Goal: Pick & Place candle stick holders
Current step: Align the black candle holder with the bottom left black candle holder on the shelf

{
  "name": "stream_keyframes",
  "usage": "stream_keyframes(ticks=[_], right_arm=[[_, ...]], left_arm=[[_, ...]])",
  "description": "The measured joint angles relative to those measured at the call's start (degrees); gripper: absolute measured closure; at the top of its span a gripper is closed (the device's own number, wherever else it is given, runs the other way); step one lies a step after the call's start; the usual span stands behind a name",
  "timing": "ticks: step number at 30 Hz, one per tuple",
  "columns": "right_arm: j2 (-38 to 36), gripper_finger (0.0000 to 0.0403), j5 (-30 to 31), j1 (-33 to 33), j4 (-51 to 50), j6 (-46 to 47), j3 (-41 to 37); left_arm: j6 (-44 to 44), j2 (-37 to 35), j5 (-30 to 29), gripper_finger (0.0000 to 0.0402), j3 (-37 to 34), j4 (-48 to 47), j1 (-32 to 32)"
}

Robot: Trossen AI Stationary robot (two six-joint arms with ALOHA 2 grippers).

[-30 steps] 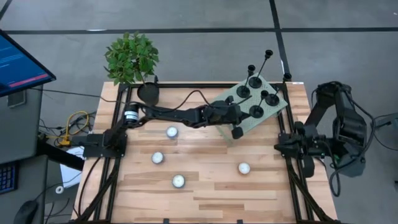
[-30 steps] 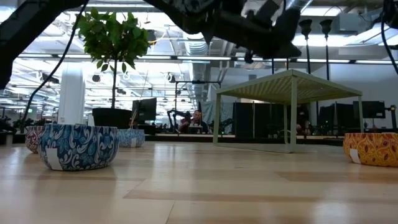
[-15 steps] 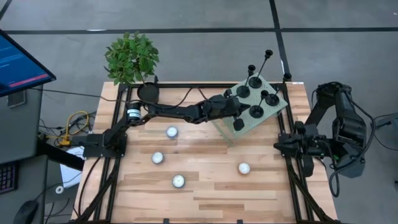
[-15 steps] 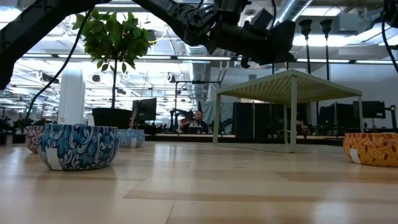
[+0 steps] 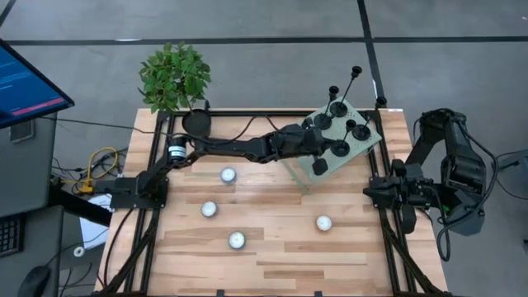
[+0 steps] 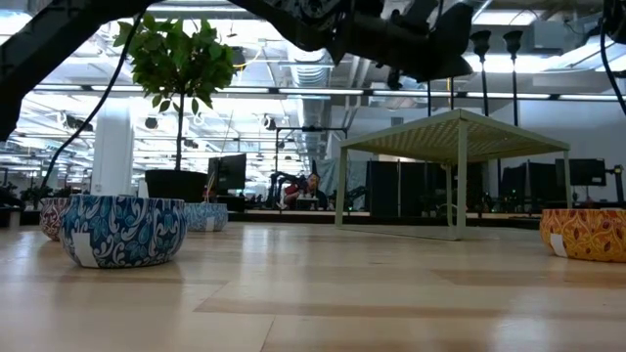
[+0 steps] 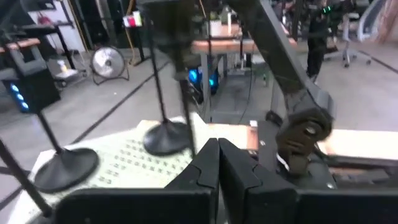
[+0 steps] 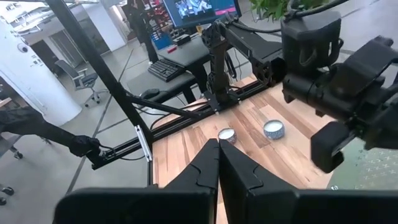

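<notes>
The candle holders (image 5: 340, 124) stand upright on the green stand (image 5: 365, 147), upper right of centre. The left gripper (image 5: 320, 163) — fingers pressed together, empty — hovers at the stand's lower-left edge, the nearest holder up and right of it. The right gripper (image 5: 373, 193), clenched too, waits farther off at the right edge.

Candle stick holders grouped on the pale raised stand

Several matte-black candle stick holders (image 5: 340, 125) stand upright, each a round disc base with a thin stem and a tiny cup; stem heights differ, the tallest at the stand's far edge. Just ahead of the left gripper (image 7: 217, 163), whose jaws are pressed together, two disc bases rest on the perforated top, one holder (image 7: 166, 134) directly past the fingertips, another (image 7: 65, 167) off to one side.
</notes>
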Motion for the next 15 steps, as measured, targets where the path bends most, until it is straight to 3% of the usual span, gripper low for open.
stream_keyframes(ticks=[15], right_arm=[[-0.8, 0.0403, 1.1, 0.0, 0.0, -0.6, 0.0]], left_arm=[[-0.1, 1.4, 0.4, 0.0399, 0.0, -3.3, 0.2]])
